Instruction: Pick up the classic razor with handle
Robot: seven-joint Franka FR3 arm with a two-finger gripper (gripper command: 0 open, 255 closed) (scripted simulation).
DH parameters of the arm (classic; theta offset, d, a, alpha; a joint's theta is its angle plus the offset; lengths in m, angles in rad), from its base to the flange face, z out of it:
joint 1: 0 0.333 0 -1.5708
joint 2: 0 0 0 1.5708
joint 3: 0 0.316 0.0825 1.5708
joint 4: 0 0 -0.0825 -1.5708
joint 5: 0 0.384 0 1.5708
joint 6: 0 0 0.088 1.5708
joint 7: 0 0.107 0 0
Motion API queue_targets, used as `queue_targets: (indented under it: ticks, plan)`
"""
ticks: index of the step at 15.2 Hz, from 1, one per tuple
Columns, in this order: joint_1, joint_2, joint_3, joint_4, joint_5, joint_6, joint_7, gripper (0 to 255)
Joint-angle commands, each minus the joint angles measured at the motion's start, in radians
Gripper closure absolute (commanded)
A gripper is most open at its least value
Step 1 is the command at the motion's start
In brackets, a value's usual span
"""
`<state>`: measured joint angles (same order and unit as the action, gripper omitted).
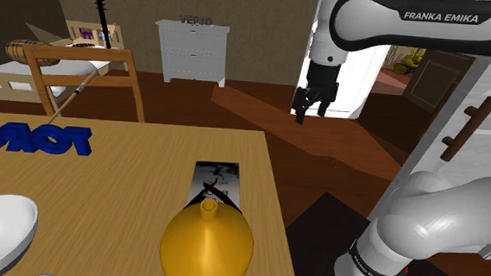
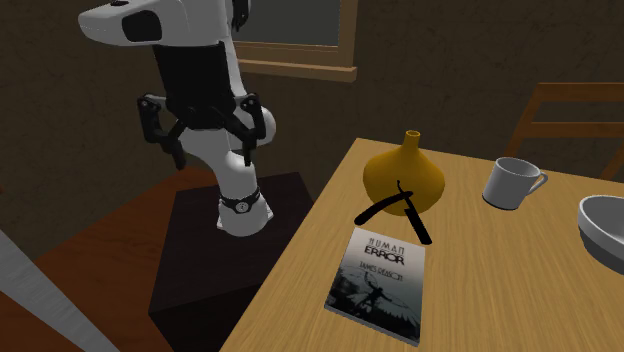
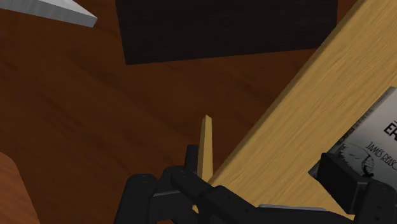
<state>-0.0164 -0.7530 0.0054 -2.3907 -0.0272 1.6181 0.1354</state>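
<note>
Black straight razor [image 2: 403, 197] across the book's [image 2: 380, 285] end.
Gripper [image 2: 208, 150] well apart from the book, fingers seemingly wide, empty.

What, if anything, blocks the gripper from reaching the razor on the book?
Probably nothing, so yes. The gripper hovers beside the table, jaws open; the razor lies exposed on the book, though the yellow vase stands right next to it.

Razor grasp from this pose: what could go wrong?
1. The razor lies flat, partly on the book, close by the yellow vase; the descending gripper might knock the vase.
2. It is thin, so the grasp may catch the book instead.
3. The gripper, open, hangs beyond the table edge; a low approach could hit it.
</note>
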Motion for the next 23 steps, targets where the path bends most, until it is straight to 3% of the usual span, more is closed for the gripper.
queue_targets:
  ticks: [1, 11, 23]
  plan:
    - [0.0, 0.0, 0.0, 0.0, 0.0, 0.0, 0.0, 0]
    - [0.168, 0.248, 0.083, 0.1, 0.082, 0.115, -0.162, 0]
    - [0.341, 0.49, 0.208, 0.242, 0.152, 0.184, -0.354, 0]
